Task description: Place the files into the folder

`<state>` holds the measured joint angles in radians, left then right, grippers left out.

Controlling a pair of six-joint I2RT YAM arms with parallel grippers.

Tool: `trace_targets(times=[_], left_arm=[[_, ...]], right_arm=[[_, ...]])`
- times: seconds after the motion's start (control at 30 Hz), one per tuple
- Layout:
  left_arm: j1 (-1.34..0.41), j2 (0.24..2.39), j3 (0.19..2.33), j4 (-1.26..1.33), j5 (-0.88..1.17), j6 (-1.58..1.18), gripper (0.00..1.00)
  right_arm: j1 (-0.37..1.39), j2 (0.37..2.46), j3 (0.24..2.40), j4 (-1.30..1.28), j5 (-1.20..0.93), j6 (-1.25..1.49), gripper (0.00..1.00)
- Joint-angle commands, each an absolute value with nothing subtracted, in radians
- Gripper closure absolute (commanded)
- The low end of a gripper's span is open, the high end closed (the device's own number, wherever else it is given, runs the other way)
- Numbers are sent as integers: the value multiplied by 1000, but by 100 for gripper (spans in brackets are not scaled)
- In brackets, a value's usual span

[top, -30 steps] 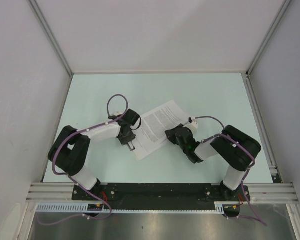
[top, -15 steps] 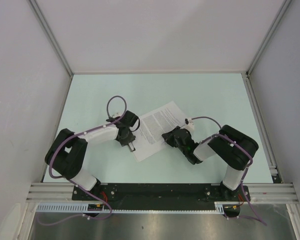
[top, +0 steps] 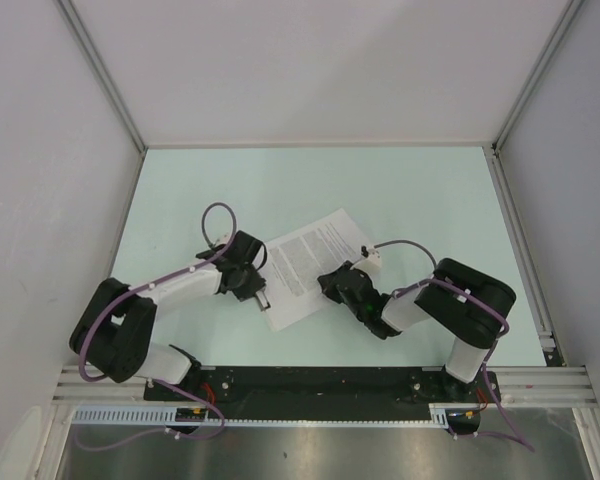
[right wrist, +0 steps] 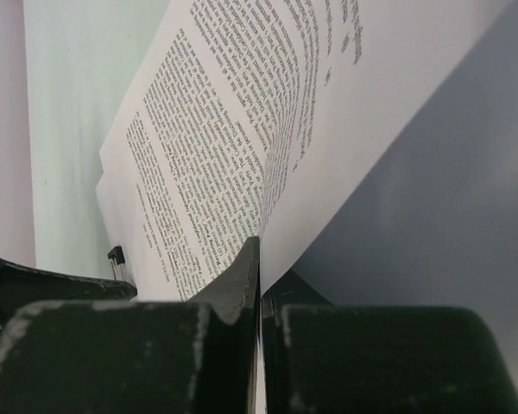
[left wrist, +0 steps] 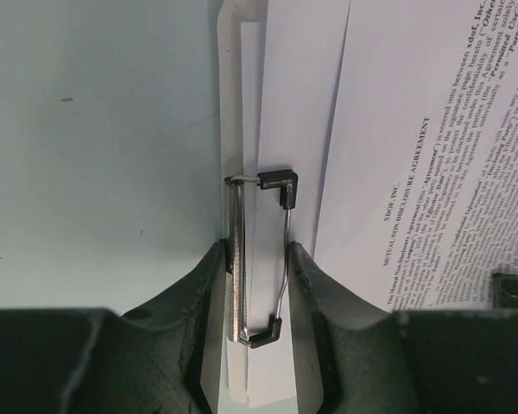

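Step in hand, as judged: the files are being brought under the clip of the folder. They are not yet clamped.

- Worktop (top: 180, 200): pale green. The stack is laid askew near its middle, between the two arms.
- Folder (left wrist: 230, 103): almost wholly covered by the sheets. Only a narrow strip of its edge is seen in the left wrist view, just beside the clip.
- Files (top: 315, 255): laid on the folder, print up, fanned so that their edges are stepped near the clip. The densely printed top sheet is seen beside the clip rather than under it, with a band of blank paper between.
- Left gripper (left wrist: 256, 259): set at the stack's near-left end, partly closed, with both fingers pressed against the two sides of the clip. Whether the clip's mouth is thereby lifted cannot be told.
- Right gripper (right wrist: 260, 259): closed fully on the near-right edge of the files. The pinched paper is bowed upward from the jaws, its shaded underside shown. How many sheets are pinched cannot be told.
- Clip (left wrist: 236, 250): small, silver bar with black-tipped wire, caught between the left fingers.

Next move, as judged: the clip is to be kept squeezed while the pinched sheets are slid towards it until their edges are beneath the bar. Squaring of the fanned edges is called for before the clip is let go.
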<state>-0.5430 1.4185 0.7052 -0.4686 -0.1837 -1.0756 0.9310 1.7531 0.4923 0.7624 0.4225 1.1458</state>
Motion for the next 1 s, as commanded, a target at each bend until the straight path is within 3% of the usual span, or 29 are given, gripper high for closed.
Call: trace_targets(times=[0.0,0.67,0.83,0.97], left_arm=[[-522,1396,663,-371,-112,-1154,100],[-483,1243,474,-134,-97,-1157,100],[-485,1296,579,-337,-152,-1093,100],[-491,1244,604,-345,-163,-1026,100]], right_arm=[[950,1735,491,707,519,1150,100],[904,1772,476,706,480,1169,100],[882,1769,476,759,450,1112,100],[864,1781,477,779,417,1108,100]])
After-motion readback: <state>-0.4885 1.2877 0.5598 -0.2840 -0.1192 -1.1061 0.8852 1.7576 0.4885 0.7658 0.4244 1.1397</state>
